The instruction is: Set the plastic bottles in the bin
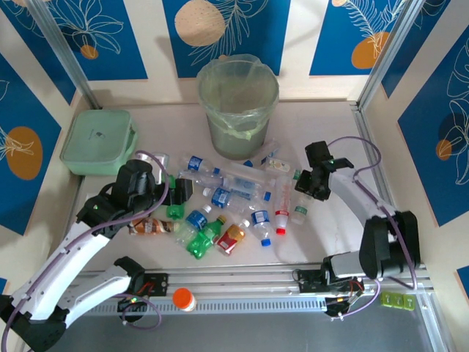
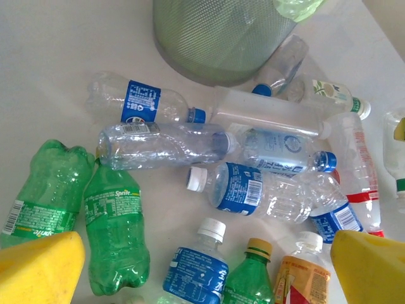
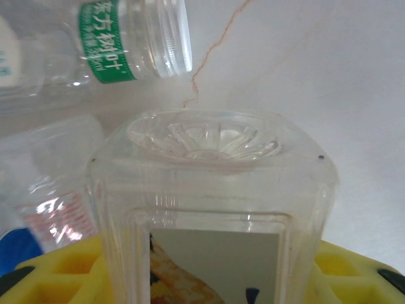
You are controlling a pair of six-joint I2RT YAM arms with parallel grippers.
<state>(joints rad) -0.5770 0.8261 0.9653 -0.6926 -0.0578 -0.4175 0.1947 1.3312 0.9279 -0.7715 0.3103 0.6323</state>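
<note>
Gripper on the right point(image 3: 202, 272) clasps a clear bottle point(image 3: 209, 183); left gripper point(image 2: 205, 256) stands wide.

This was a robot test cell in a lab, not a home. A left arm point(image 1: 77, 253) and a right arm point(image 1: 387, 246) stood bolted to a metal rail point(image 1: 242, 282) at the near edge of a white counter point(image 1: 333, 224), purple cables point(image 1: 364, 145) looping off them. Aluminium posts point(image 1: 62, 48) and printed blue-leaf panels point(image 1: 256, 29) walled it in, and plastic bottles point(image 1: 198, 218) lay scattered before a bin point(image 1: 238, 110).
</note>
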